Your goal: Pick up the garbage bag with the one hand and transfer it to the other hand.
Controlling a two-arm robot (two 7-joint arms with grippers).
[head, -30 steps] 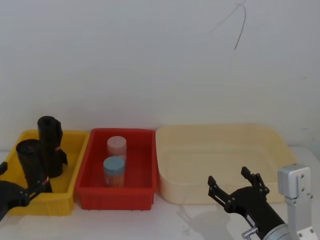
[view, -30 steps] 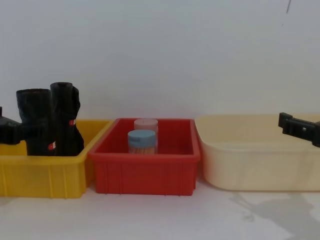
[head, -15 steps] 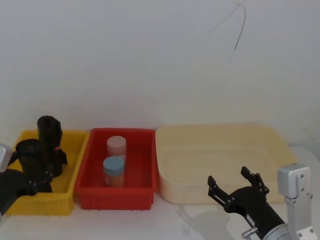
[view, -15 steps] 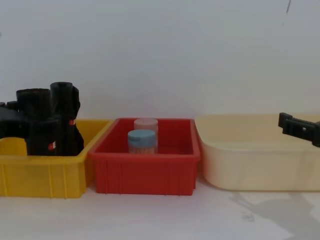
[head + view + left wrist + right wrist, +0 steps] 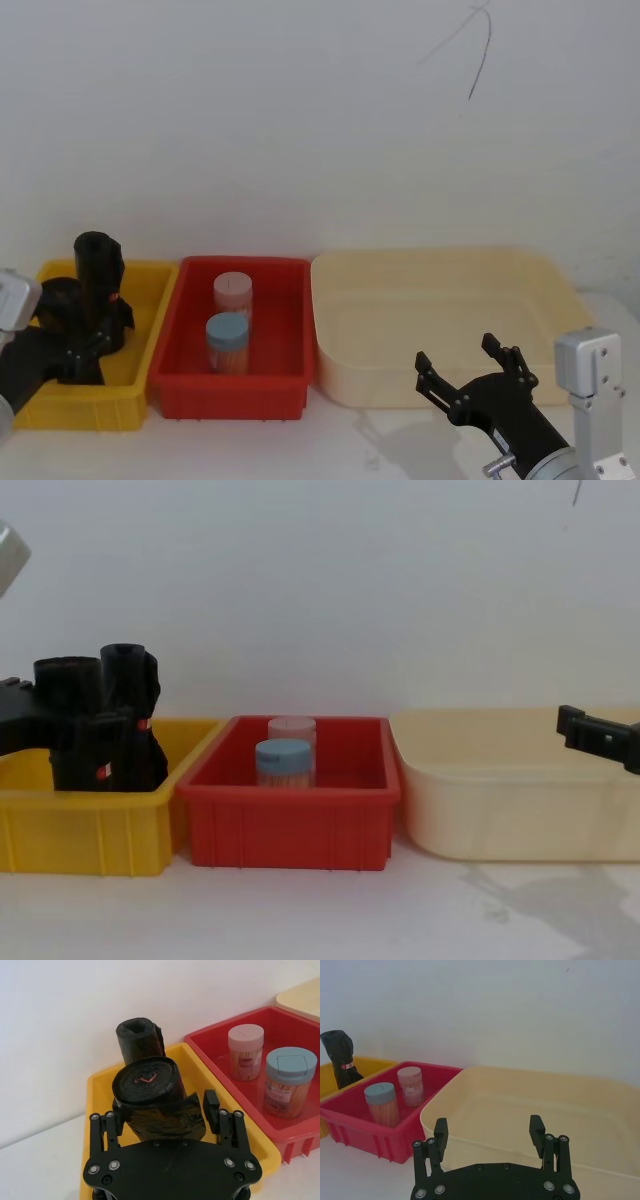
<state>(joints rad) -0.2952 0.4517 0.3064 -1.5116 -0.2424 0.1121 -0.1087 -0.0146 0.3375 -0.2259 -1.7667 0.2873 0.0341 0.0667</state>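
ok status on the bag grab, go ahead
left hand open, straddling the garbage bag in the yellow bin. right hand open, parked before the cream tray. creased second roll close behind the bag.

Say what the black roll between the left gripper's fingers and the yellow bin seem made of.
The garbage bag looks like thin plastic film, faintly glossy: wrinkled, wound layers. The yellow bin: probably rigid moulded plastic, smooth, with ribbed walls.
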